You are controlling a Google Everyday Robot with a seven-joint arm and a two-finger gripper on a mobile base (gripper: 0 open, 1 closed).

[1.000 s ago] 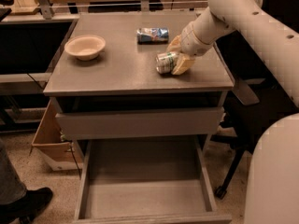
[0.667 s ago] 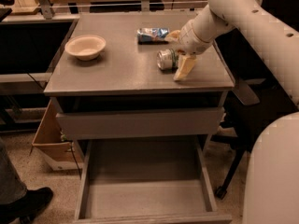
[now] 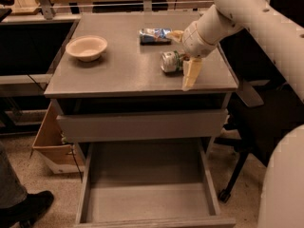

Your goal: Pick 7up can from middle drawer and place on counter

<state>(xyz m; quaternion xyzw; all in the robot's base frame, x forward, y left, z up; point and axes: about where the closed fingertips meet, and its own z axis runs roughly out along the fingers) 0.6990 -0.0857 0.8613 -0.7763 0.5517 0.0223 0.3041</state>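
A small silver-white soda can with a green label [image 3: 171, 61] is seen lying on its side on the flat matte grey bench [image 3: 118, 75], in the right half of the top and close to the right edge, with one shiny metal end turned toward the left front. The cream-coloured two-finger pincer [image 3: 181, 59] is placed low over this spot, carried by a thick white robot arm [image 3: 237, 11] that reaches in from the upper right. Its fingers [image 3: 191, 72] are spread wide: one points down toward the front edge of the bench just right of the can, the other lies farther back. The can is found between them, and nothing is gripped; whether the nearer finger touches the can cannot be told.

Just behind the can, a blue-and-white item [image 3: 154, 35] is laid flat; whether it is a can or a packet cannot be told. A shallow cream bowl [image 3: 86, 47] is set upright on the left part of the bench, well apart from the can.

Below the top, a plain grey drawer front [image 3: 142, 125] is seen, and beneath it a wide shallow grey metal drawer [image 3: 142, 194] is pulled far out, its flat floor and low side walls exposed. A brown cardboard box [image 3: 50, 144] is stood on the floor at the left of the cabinet, and a dark shoe [image 3: 26, 208] is seen at the lower left corner
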